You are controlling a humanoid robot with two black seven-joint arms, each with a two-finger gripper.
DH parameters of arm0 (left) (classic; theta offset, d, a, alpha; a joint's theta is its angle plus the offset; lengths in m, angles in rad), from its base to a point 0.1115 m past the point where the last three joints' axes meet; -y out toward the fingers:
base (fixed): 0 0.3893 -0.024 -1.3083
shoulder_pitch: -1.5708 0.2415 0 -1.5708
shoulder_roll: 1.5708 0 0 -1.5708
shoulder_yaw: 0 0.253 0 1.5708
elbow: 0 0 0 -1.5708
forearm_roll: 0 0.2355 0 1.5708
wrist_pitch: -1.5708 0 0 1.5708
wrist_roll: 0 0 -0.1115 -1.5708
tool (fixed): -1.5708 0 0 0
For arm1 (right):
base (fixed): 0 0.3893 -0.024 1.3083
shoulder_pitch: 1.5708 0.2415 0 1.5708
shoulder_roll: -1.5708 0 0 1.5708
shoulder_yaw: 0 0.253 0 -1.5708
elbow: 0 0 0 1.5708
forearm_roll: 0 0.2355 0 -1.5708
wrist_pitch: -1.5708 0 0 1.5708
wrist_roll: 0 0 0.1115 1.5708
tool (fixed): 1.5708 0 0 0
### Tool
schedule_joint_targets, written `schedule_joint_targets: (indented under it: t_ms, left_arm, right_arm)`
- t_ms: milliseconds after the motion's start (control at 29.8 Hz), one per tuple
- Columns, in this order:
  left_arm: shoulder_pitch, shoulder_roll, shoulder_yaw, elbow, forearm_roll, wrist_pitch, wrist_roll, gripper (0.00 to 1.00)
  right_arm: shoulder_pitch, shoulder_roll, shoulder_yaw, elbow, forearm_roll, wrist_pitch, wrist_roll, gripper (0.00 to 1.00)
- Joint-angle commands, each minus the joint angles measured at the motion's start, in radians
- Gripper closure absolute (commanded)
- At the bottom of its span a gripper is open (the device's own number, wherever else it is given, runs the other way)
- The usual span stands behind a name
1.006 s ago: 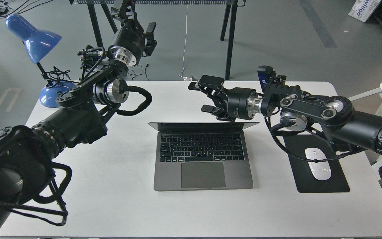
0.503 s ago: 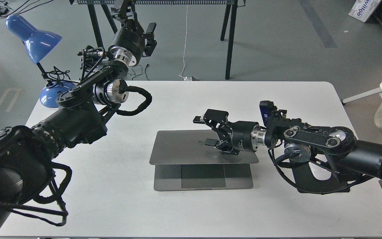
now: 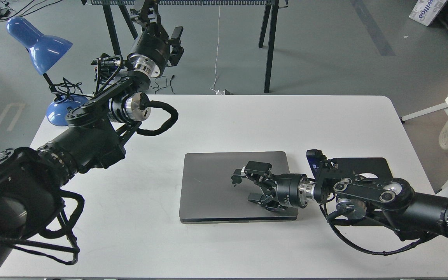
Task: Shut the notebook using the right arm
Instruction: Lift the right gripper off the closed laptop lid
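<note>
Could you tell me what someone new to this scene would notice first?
Probably the closed grey laptop lying flat mid-table, with the right gripper spread open just over its lid by the apple logo. Next, the bright blue desk lamp at the table's far left corner, and the left gripper raised beyond the table's far edge.

Lighting was bright and even, soft shadows on the white tabletop (image 3: 247, 120), everything sharp, no real glare anywhere.
</note>
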Motion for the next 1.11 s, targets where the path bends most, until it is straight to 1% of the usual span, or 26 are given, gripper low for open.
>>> schedule_joint_targets:
  t_ms: [0,201,402,570,670,804,905,972,1073]
  left_arm:
    - [0.0,-0.001,0.0,0.0,0.0,0.0,0.0,0.0]
    - [0.0,0.001,0.0,0.0,0.0,0.0,0.0,0.0]
    - [0.0,0.001,0.0,0.0,0.0,0.0,0.0,0.0]
    - [0.0,-0.001,0.0,0.0,0.0,0.0,0.0,0.0]
    - [0.0,-0.001,0.0,0.0,0.0,0.0,0.0,0.0]
    - [0.0,0.001,0.0,0.0,0.0,0.0,0.0,0.0]
    - [0.0,-0.001,0.0,0.0,0.0,0.0,0.0,0.0]
    - [0.0,-0.001,0.0,0.0,0.0,0.0,0.0,0.0]
    - [0.0,-0.001,0.0,0.0,0.0,0.0,0.0,0.0]
  right_arm:
    - [-0.016,0.0,-0.001,0.0,0.0,-0.007,0.0,0.0]
    - [-0.046,0.001,0.0,-0.005,-0.058,-0.013,0.0,0.0]
    - [-0.033,0.003,0.025,0.007,-0.052,-0.005,0.002,0.0]
    - [-0.005,0.0,0.114,0.01,-0.052,-0.007,0.0,0.0]
    - [0.026,-0.005,0.224,0.003,-0.052,-0.008,0.0,0.0]
    - [0.05,-0.006,0.431,-0.034,-0.056,-0.013,0.0,0.0]
    - [0.061,0.001,0.575,-0.13,-0.052,-0.016,0.0,0.0]
    - [0.066,0.009,0.687,-0.228,-0.049,-0.024,0.002,0.0]
    - [0.069,0.075,0.815,-0.333,-0.046,-0.03,0.005,0.0]
